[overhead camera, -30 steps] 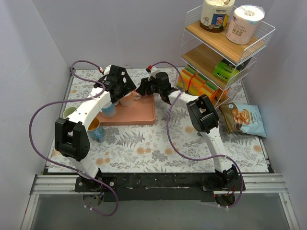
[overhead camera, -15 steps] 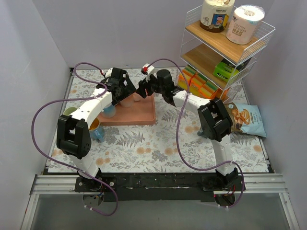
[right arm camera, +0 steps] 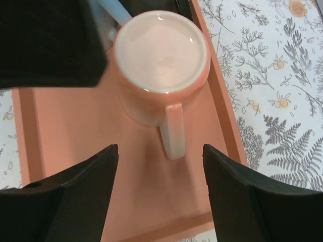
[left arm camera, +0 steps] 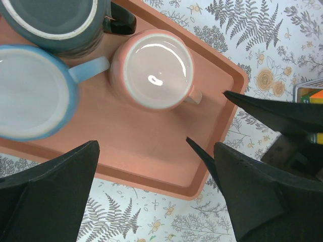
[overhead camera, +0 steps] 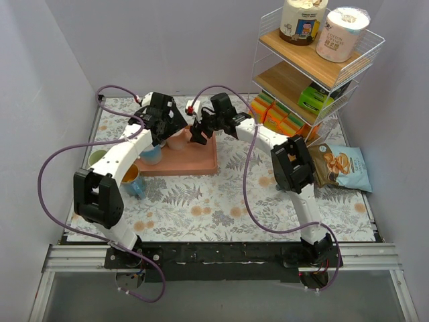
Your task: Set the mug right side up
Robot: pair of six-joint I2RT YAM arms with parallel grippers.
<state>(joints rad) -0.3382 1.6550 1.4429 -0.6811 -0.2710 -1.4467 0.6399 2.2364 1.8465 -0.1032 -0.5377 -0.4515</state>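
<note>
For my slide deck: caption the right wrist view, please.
Open right tool hovers over the upright pink mug standing on a salmon-coloured tray.
</note>
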